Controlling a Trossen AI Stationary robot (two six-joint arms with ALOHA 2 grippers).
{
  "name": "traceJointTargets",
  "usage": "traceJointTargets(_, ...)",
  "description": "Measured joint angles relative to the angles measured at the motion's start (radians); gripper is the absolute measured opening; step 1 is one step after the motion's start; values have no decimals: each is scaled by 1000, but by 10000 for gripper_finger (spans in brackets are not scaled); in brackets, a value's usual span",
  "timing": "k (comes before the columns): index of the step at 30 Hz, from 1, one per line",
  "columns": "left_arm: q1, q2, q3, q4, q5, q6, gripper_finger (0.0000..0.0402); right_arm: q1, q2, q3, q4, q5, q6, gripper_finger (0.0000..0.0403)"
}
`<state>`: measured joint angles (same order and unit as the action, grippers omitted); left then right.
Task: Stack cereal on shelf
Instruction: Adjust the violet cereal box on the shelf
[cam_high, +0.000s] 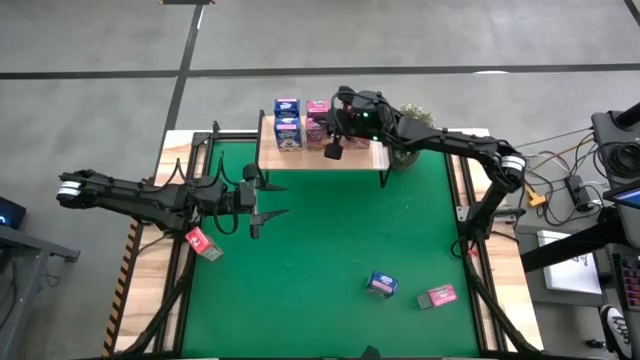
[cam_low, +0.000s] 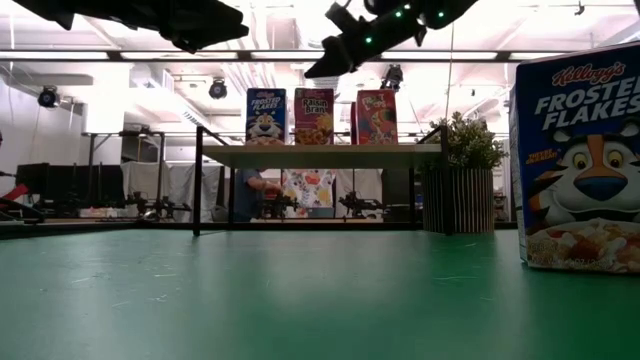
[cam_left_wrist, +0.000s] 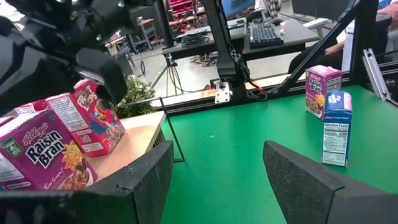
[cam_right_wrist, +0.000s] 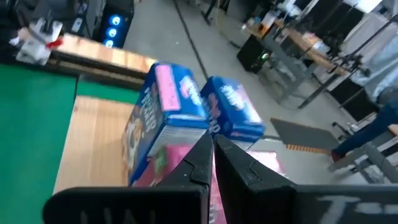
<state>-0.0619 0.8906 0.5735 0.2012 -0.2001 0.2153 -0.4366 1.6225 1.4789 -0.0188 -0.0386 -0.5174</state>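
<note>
The shelf (cam_high: 350, 158) is a light wooden board on black legs at the far edge of the green mat. Several cereal boxes stand on it: two blue (cam_high: 288, 120), pink Raisin Bran (cam_high: 318, 120) and a red box (cam_left_wrist: 93, 118). My right gripper (cam_right_wrist: 212, 144) is shut and hovers just above the pink boxes (cam_right_wrist: 264, 163), beside the blue ones (cam_right_wrist: 230, 112). In the low view its tip (cam_low: 312, 70) hangs clear of the box tops. My left gripper (cam_left_wrist: 217, 180) is open above the mat, left of centre (cam_high: 265, 205), holding nothing.
Three more boxes are on the mat: a pink one by the left edge (cam_high: 200, 242), a blue one (cam_high: 381, 284) and a pink one (cam_high: 437, 296) toward the near right. A potted plant (cam_high: 408, 120) stands beside the shelf's right end.
</note>
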Motion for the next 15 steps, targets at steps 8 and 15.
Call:
traceJointTargets(8,0,3,0,0,0,0,232,-1,44,68,-119,10,-16,9)
traceJointTargets(15,0,3,0,0,0,0,232,-5,40,72,-152,45,-18,9)
